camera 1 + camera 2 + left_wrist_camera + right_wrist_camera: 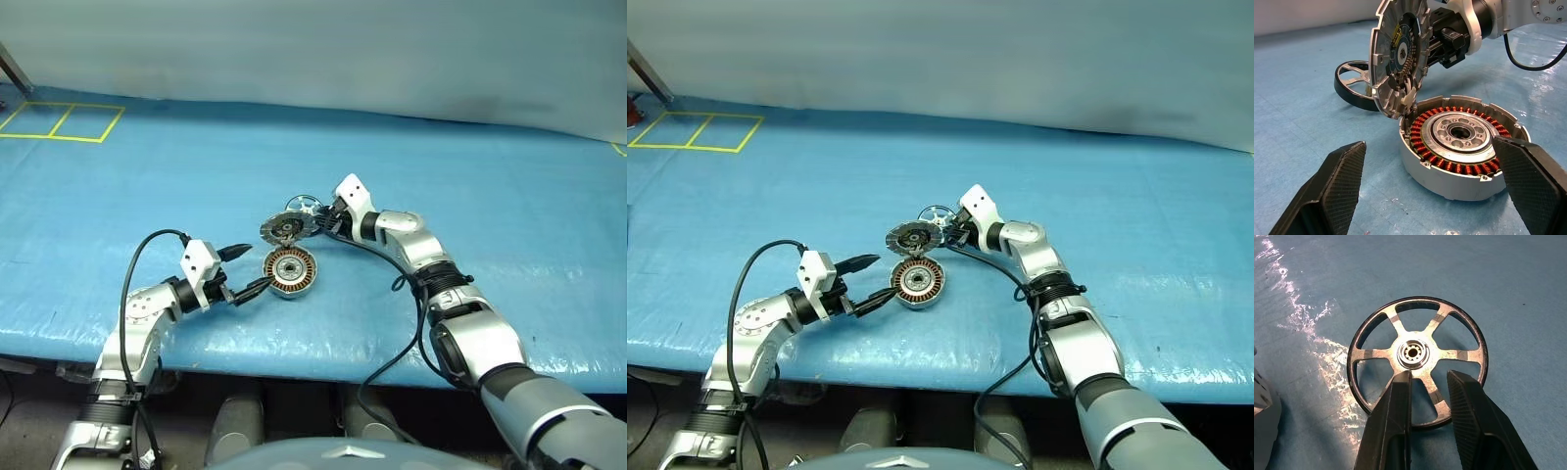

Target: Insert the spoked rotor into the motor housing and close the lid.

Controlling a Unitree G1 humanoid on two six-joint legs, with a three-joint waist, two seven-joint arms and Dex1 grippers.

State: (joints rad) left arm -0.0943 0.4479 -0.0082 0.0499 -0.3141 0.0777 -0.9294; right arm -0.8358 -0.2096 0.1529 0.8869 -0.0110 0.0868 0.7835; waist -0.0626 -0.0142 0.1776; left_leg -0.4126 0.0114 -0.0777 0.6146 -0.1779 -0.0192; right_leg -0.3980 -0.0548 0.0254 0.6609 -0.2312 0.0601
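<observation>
Right gripper: fingers closing on the spoke at 5 o'clock of the spoked rotor, lying flat on the mat at 1 o'clock from the motor housing. Likely light, rigid, slippery; grip spoke or rim. Left gripper released.

Blue tarp covering the table, yellow tape rectangles at its far-left corner

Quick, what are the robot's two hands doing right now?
Left gripper: jaws open, holding nothing.
Right gripper: jaws partly closed over the spoked rotor; grip cannot be told.
</observation>
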